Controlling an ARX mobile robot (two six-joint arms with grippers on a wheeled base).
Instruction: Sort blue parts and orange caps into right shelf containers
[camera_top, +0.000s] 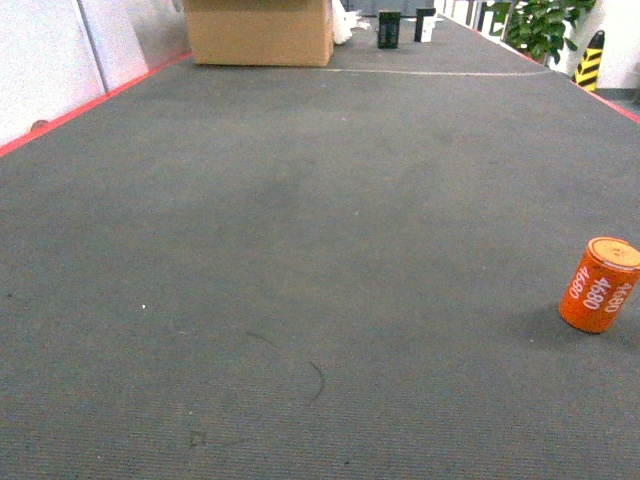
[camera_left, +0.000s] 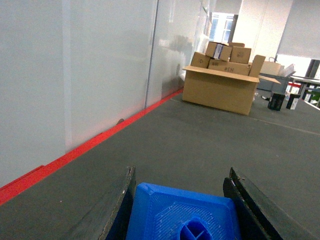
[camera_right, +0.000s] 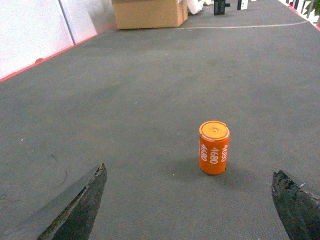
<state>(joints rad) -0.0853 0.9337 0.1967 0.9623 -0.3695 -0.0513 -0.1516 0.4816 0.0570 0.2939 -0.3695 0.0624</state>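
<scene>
An orange cap (camera_top: 598, 285) marked "4680" stands upright on the dark carpet at the right edge of the head view. The right wrist view shows the same orange cap (camera_right: 214, 147) a short way ahead of my right gripper (camera_right: 190, 172), whose jaws are spread wide open with only carpet between them. In the left wrist view my left gripper (camera_left: 181, 175) is shut on a blue part (camera_left: 182, 215), a flat square block with a round recess. Neither gripper appears in the head view. The right shelf containers are out of view.
A large cardboard box (camera_top: 260, 30) stands far ahead by the white wall, with smaller boxes (camera_left: 227, 54) piled in it. A red floor line (camera_top: 90, 105) runs along the left wall. Black objects (camera_top: 388, 28) and a plant (camera_top: 540, 25) sit at the far end.
</scene>
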